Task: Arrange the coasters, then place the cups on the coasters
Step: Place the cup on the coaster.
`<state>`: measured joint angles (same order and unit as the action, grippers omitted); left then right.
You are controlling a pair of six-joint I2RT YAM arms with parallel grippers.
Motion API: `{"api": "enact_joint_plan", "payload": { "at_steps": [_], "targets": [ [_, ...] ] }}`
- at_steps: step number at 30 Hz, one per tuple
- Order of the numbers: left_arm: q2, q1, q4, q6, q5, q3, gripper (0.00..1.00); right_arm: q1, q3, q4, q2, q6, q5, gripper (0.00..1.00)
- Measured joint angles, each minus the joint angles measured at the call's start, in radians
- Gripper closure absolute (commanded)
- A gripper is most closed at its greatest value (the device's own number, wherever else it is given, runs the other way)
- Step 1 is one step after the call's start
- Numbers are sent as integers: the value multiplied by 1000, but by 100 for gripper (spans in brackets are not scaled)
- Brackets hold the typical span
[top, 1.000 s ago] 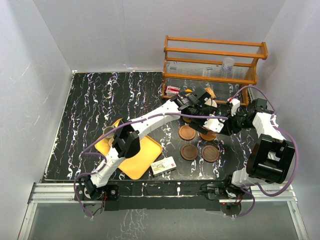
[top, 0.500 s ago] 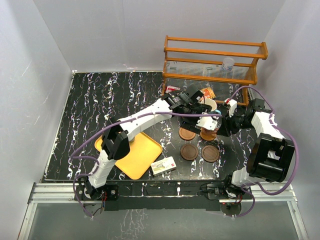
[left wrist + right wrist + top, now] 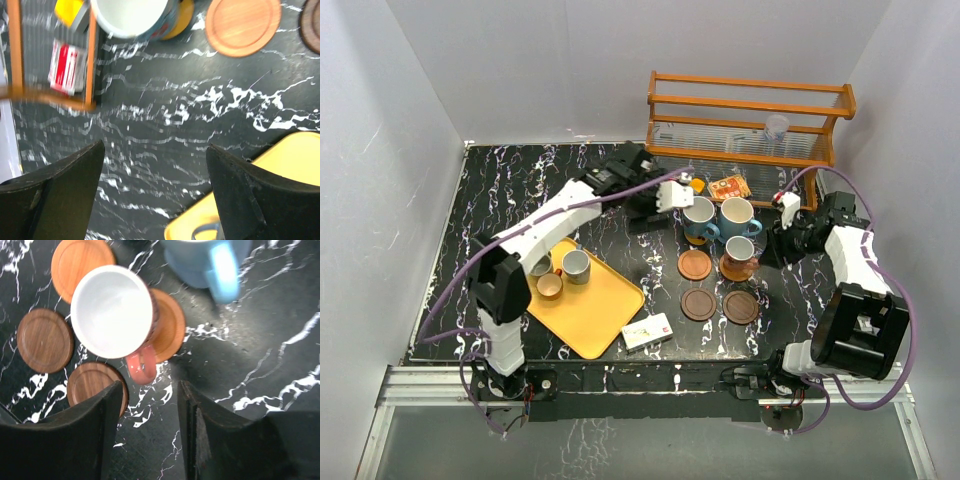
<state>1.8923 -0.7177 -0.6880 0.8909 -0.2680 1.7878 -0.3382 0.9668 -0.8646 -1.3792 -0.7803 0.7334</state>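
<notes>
Three cups stand at the right: a blue one (image 3: 698, 218) on a yellow-orange coaster (image 3: 182, 14), a light blue one (image 3: 735, 213), and an orange-brown one (image 3: 112, 312) on an orange-brown coaster (image 3: 167, 325). A bare orange-brown coaster (image 3: 695, 265) and two dark brown coasters (image 3: 698, 304) (image 3: 741, 307) lie in front of them. My left gripper (image 3: 155, 147) hovers open and empty left of the blue cup. My right gripper (image 3: 150, 386) is open and empty just short of the orange-brown cup's handle. Three more cups, one grey-green (image 3: 576, 265), sit on the yellow tray (image 3: 605, 310).
A wooden rack (image 3: 750, 120) with a clear plastic cup (image 3: 776, 127) lines the back right. An orange packet (image 3: 730, 187) lies under it, and a red-and-white packet (image 3: 65, 62) is beside the rack's foot. A small card box (image 3: 647, 332) lies near the tray's front corner.
My left arm has swung back and to the left, away from the cups, with its jaws widening. The blue cup now stands free on its coaster, and the tray's cups are uncovered.
</notes>
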Motion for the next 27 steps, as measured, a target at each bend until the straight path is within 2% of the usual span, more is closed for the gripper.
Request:
{"api": "enact_joint_plan", "payload": {
  "at_steps": [9, 16, 22, 27],
  "targets": [
    [-264, 230, -1, -217, 49, -276, 18, 37, 121, 130, 18, 228, -63, 45],
    [-390, 389, -38, -388, 84, -420, 20, 87, 102, 274, 49, 400, -63, 45],
    [-395, 411, -89, -518, 101, -501, 31, 98, 61, 333, 64, 456, -74, 45],
    [-370, 416, -111, -582, 92, -516, 45, 98, 26, 366, 89, 467, -84, 45]
  ]
}}
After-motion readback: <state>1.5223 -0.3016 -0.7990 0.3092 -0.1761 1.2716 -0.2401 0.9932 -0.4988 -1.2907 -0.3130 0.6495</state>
